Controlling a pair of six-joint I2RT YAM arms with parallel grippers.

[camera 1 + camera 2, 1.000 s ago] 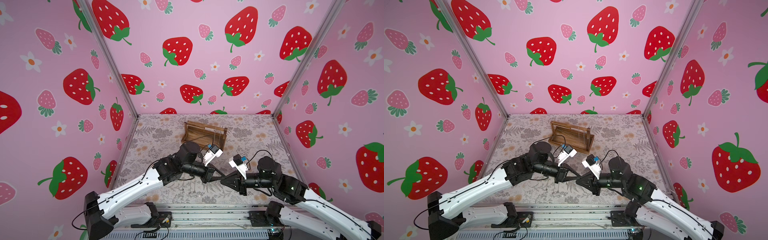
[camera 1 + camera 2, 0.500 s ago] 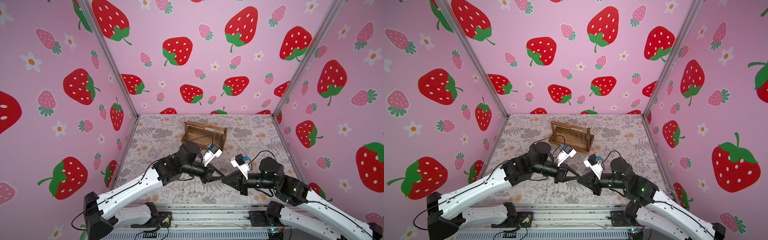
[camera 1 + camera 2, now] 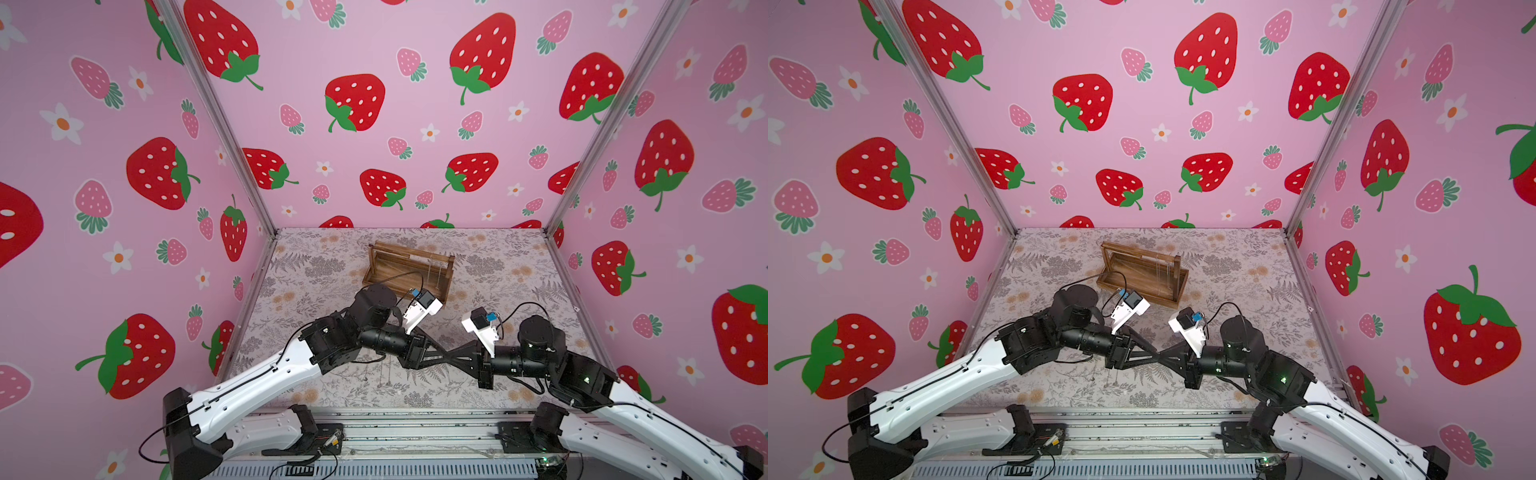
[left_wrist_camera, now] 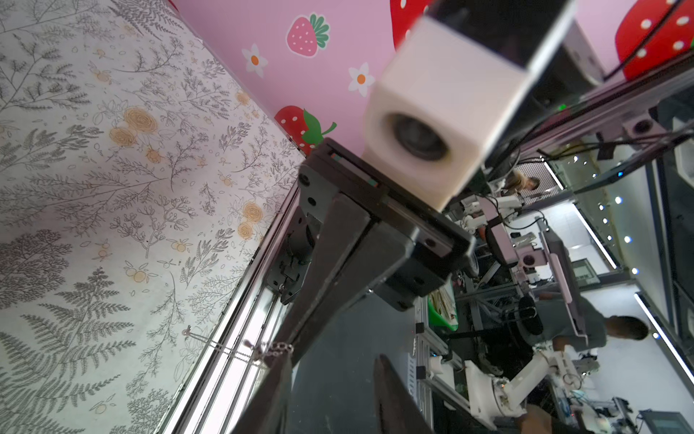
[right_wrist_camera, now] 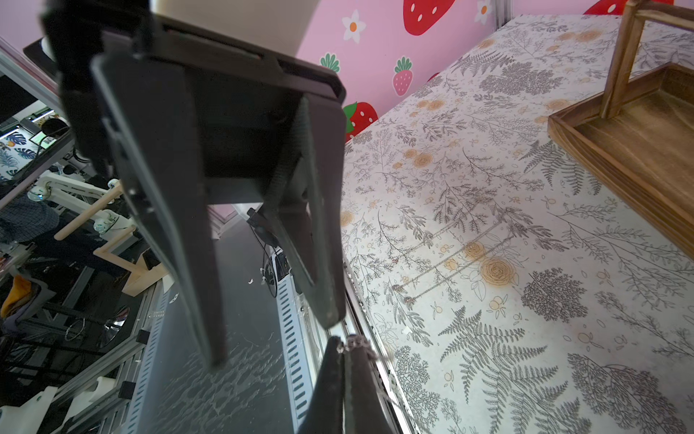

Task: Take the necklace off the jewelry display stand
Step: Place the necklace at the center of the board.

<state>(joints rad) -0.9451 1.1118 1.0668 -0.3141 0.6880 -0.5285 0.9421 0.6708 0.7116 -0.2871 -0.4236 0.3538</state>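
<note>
The necklace [image 4: 276, 348], a fine silver chain, is off the jewelry display stand [image 3: 409, 270]. It is pinched at the very tip of the right gripper [image 5: 346, 351], whose two fingers are pressed flat together on it. In the left wrist view a short tail ending in a small ring stretches away from the pinch. The left gripper [image 4: 332, 360] faces it tip to tip, with its fingers spread apart and gripping nothing. In both top views the two grippers meet nose to nose above the near middle of the floral mat [image 3: 324, 270], at 6 o'clock from the stand and well apart from it. The stand sits on the mat at 12 o'clock, slightly askew. Thin pale strands hang from its top bar toward its 3 o'clock end, too fine to identify.
</note>
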